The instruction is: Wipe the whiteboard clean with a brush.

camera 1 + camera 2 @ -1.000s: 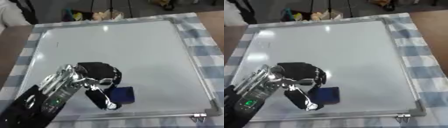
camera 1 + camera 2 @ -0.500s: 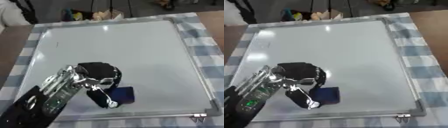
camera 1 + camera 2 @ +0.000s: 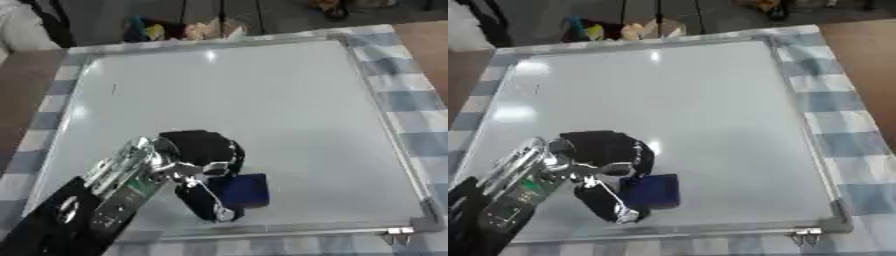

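Holding the dark blue brush point(image 3: 238, 190) near the whiteboard's point(image 3: 262, 100) near edge, the left hand point(image 3: 197, 167) has fingers and thumb curled round it in the left eye view; keeping the brush flat and sweeping far-left toward the small faint mark point(image 3: 114, 89) should serve the wipe best. Turning to the right eye view, the checked cloth point(image 3: 833, 100) shows under the board, no containers appear anywhere, and the right hand is out of sight.

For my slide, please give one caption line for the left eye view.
The robot's left hand holds a dark blue brush on the whiteboard near its lower edge.
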